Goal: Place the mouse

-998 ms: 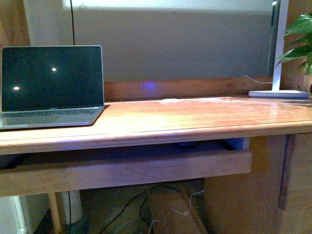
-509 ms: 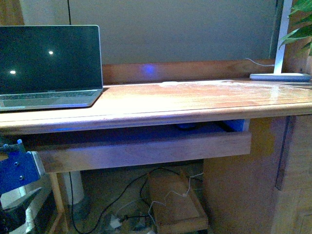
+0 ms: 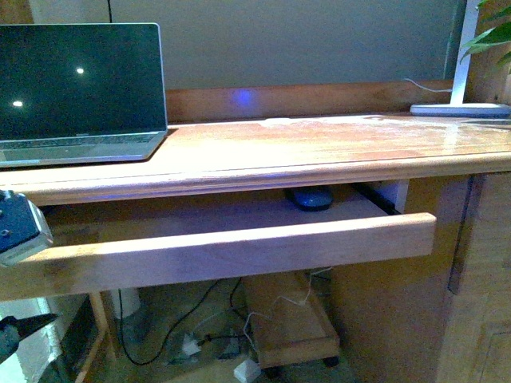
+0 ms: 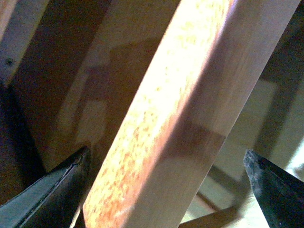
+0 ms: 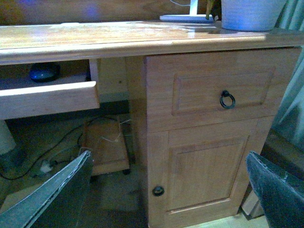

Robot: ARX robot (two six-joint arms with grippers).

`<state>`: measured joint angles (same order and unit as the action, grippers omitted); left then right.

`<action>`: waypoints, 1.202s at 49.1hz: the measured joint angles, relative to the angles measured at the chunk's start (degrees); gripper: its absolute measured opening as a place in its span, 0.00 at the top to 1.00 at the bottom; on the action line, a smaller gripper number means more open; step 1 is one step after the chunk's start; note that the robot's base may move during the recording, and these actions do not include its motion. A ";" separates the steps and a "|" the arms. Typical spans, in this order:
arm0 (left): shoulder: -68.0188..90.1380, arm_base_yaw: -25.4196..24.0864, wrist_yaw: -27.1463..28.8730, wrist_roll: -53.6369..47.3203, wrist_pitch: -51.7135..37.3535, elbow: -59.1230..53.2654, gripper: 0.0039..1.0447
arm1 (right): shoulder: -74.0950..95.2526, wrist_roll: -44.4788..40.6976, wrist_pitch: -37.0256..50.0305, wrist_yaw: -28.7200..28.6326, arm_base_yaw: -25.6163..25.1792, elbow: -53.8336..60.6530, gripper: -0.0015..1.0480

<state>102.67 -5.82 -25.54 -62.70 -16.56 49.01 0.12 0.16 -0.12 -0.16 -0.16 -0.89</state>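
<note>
Left hand [image 4: 165,156] stood spread, its two dark fingers [image 4: 52,194] wide apart on either side of the pale wooden front board [image 4: 190,95] of a shallow drawer; I could not tell whether either finger touched the wood. It sat at the board's left end, at the near left of the front view. The small dark grey-black oval mouse [image 3: 310,198] lay well apart from that hand, inside the open drawer at its back right, half under the edge of the reddish-brown wooden table [image 3: 319,152].

Right hand [image 5: 168,156] was also spread and pinched nothing, hanging low before the table's right-hand cabinet, with its black ring pull [image 5: 227,99] on the upper panel. From there the mouse showed far off, in the drawer.

On the table, a silver laptop with a dark screen [image 3: 80,88] stood open at the left, and a white lamp base [image 3: 459,110] rested at the far right.
</note>
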 joint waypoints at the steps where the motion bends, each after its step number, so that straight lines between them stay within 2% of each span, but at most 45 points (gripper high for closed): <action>1: -1.33 0.04 -1.53 1.40 0.94 -1.16 0.07 | 0.00 0.00 0.00 0.00 0.00 0.00 0.07; 6: -6.45 0.63 -7.19 7.32 3.10 -5.92 0.07 | 0.00 0.00 0.00 -0.04 0.00 0.00 0.07; 17: -17.16 1.79 -15.37 19.23 7.37 -13.99 0.07 | 0.00 0.00 0.00 0.00 0.00 0.00 0.07; 23: -24.30 2.27 -18.40 29.24 7.48 -18.34 0.07 | 0.00 0.00 0.00 0.00 0.00 0.00 0.07; 31: -35.74 3.78 -18.78 47.56 4.79 -23.76 0.07 | 0.00 0.00 0.00 0.00 0.00 0.00 0.07; 33: -41.94 4.24 -16.79 56.85 3.50 -24.81 0.07 | 0.00 0.00 0.00 0.00 0.00 0.00 0.07; 35: -46.14 4.59 -14.64 61.90 3.52 -25.22 0.07 | 0.00 0.00 0.00 0.00 0.00 0.00 0.07; 39: -57.86 6.12 -6.93 73.26 8.74 -26.77 0.07 | 0.00 0.00 0.00 -0.04 0.00 0.00 0.07; 42: -61.59 6.60 -5.92 77.29 9.88 -27.58 0.07 | 0.00 0.00 0.00 -0.02 0.00 0.00 0.07; 43: -62.05 7.10 -4.09 77.26 9.20 -27.80 0.08 | 0.00 0.00 0.00 0.00 0.00 0.00 0.07; 47: -64.15 11.32 17.70 71.47 -3.04 -33.42 0.23 | 2.08 2.03 -1.55 -3.74 -0.42 -0.61 0.07; 51: -66.18 11.65 27.89 67.49 -6.60 -36.26 0.35 | 9.88 4.20 2.67 -6.51 0.87 -2.67 0.07; 55: -67.63 11.13 30.40 66.12 -6.91 -37.66 0.44 | 18.38 5.05 9.68 -4.76 2.97 -5.68 0.07; 59: -69.46 8.39 26.38 64.72 -6.80 -39.32 0.56 | 28.81 5.38 17.86 -2.10 5.35 -11.23 0.07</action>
<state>33.21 2.57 0.84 2.02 -23.35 9.69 28.93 5.54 17.74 -2.26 5.19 -12.12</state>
